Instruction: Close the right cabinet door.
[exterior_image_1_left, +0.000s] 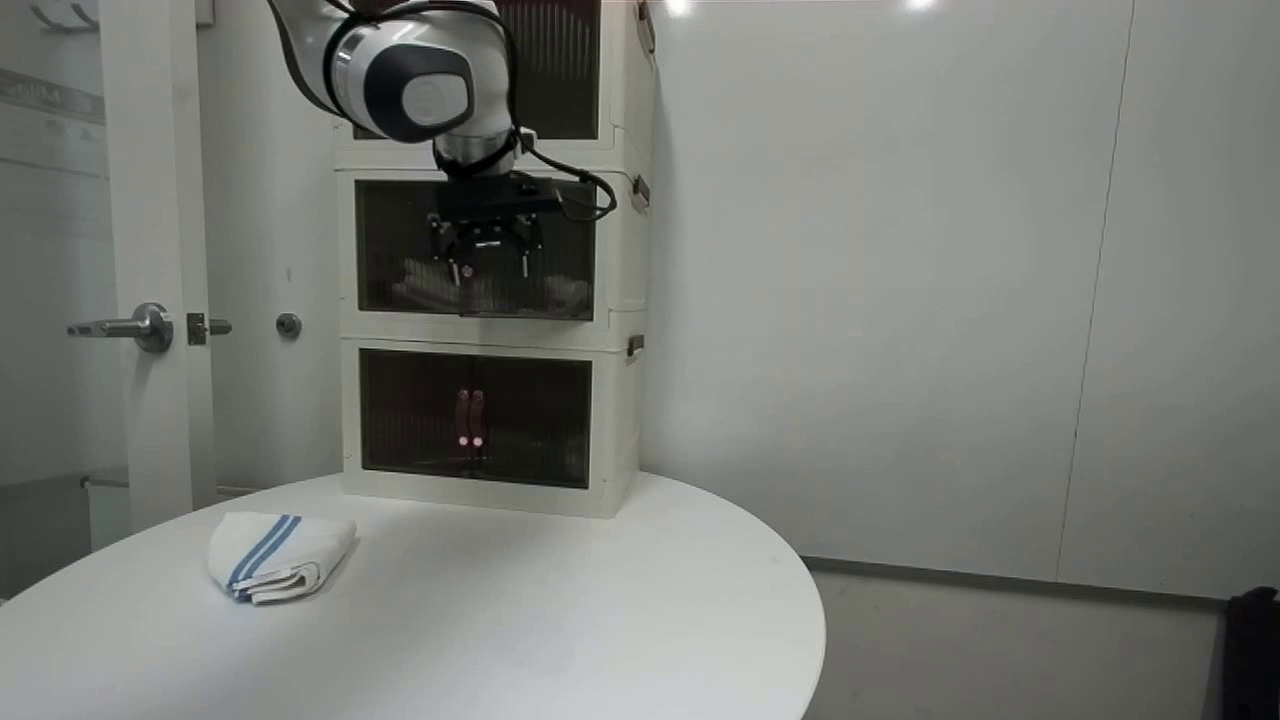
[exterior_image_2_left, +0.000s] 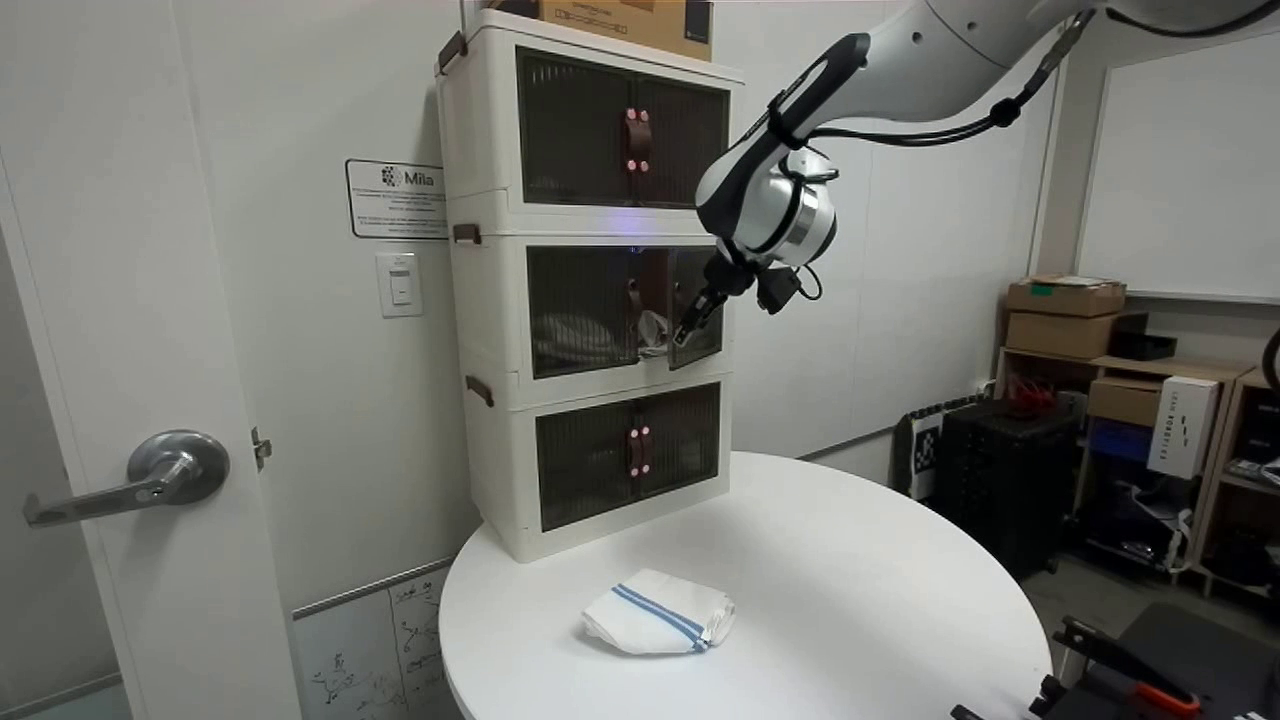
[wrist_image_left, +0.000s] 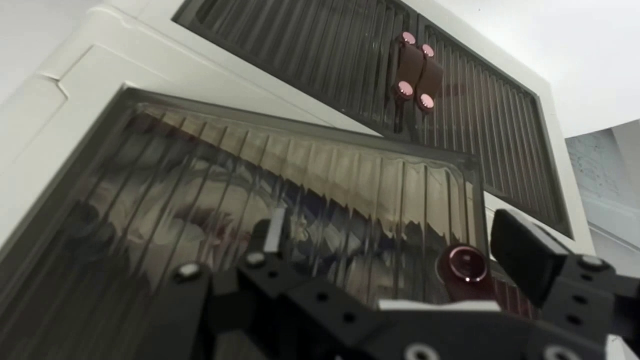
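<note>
Biggest worry here is the free edge of the dark tinted, roughly square, ribbed see-through door (wrist_image_left: 340, 210). It's ajar in the middle tier of the white 3-tier boxy cabinet (exterior_image_2_left: 490, 310), at about 3 o'clock from its dark tinted, closed twin panel (exterior_image_2_left: 583, 310) in an exterior view. The black 2-finger gripper (exterior_image_1_left: 490, 268) hangs in front of it, fingers spread apart, clamped on nothing; can't tell if a tip touches the panel.

In the wrist view, the black finger (wrist_image_left: 525, 255) on the 3 o'clock side shows past that edge. Push like that and I reckon it could slip behind the panel, get pinched, or drag the door wider on the way out. The dark red strap handle with a round stud (wrist_image_left: 467, 272) shows between the fingers, so it might catch too. There's also crumpled whitish stuff (exterior_image_2_left: 652, 332) in the gap; if it sticks out, the door probably doesn't seat.

As for which way it points: picture looking straight down, cabinet front facing 6 o'clock. Hinge is on the 3 o'clock side, free edge juts toward roughly 8, outer face near 5, I'd guess. Long axis? Basically none, it's near square. It looks taller than wide in an exterior view, but I blame the angle; upright edges run 12 to 6 there.
</note>
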